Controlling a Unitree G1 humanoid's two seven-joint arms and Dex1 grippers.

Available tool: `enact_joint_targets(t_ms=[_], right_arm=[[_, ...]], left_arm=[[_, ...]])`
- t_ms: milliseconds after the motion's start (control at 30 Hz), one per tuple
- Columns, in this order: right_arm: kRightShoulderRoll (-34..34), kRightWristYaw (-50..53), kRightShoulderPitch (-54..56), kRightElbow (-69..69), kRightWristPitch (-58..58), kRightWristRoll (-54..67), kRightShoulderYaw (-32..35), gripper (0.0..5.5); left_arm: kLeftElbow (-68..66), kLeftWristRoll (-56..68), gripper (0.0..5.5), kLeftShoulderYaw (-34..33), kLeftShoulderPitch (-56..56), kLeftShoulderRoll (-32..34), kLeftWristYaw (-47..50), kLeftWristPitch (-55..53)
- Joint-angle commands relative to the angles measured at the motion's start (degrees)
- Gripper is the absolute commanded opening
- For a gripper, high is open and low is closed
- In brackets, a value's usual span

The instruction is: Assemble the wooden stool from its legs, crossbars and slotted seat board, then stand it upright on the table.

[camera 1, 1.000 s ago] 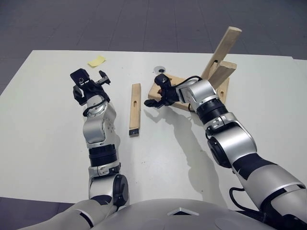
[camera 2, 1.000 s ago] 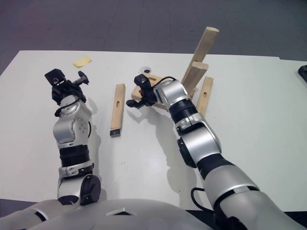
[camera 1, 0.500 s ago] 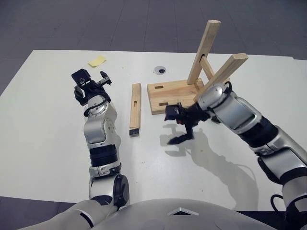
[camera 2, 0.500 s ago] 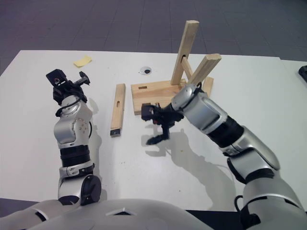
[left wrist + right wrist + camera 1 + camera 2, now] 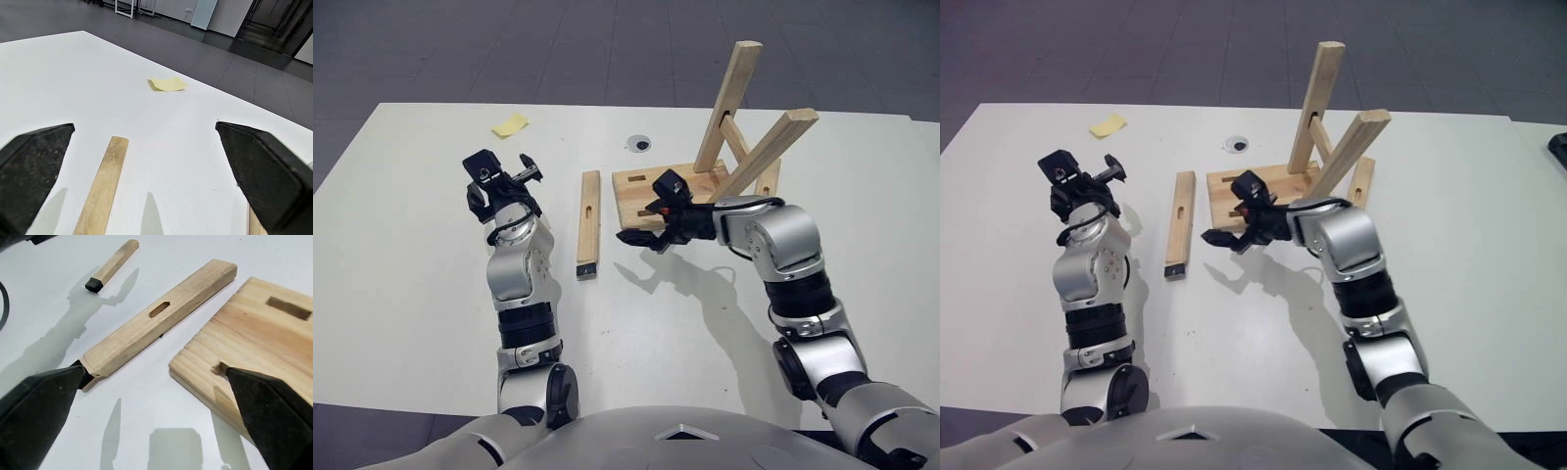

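The loose leg (image 5: 589, 223) lies flat on the table (image 5: 411, 245), its long axis pointing away from the robot, between the two arms. The right gripper (image 5: 642, 238), spread and empty, hovers just to its right at the seat board's (image 5: 651, 184) near corner, and looks the nearer. The left gripper (image 5: 502, 174), also spread, is farther off. Two tilted legs (image 5: 729, 93) stand in the board behind, out of the way.

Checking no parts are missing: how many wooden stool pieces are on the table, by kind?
Seat board: 1
Legs standing in it: 2
Crossbar between them: 1
Loose pieces lying flat: 3
Total: 7
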State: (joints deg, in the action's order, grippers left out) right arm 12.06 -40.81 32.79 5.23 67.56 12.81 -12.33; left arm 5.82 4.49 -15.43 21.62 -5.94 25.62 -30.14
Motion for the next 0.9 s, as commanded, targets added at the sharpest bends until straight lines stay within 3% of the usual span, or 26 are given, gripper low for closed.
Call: enact_joint_targets(t_ms=[33, 567, 733, 900], right_arm=[[-0.7, 3.1, 0.4, -3.2, -1.0, 0.3, 0.8, 5.4], [-1.2, 5.4, 6.8, -15.4, -5.2, -2.5, -7.7, 5.4], [1.2, -1.1, 9.8, -18.2, -4.7, -3.3, -16.5, 5.4], [10.9, -16.5, 11.4, -10.4, -10.9, -3.1, -27.3, 5.4]], left_arm=[[-0.6, -0.5, 5.39, 0.1, -0.1, -0.1, 0.2, -0.1], [-2.6, -0.8, 5.39, -0.1, -0.5, -0.9, 0.7, 1.5], [-2.9, -0.8, 5.39, -0.2, -0.4, -0.9, 0.7, 1.8], [-2.7, -0.8, 5.39, -0.2, -0.9, -1.2, 1.0, 2.0]])
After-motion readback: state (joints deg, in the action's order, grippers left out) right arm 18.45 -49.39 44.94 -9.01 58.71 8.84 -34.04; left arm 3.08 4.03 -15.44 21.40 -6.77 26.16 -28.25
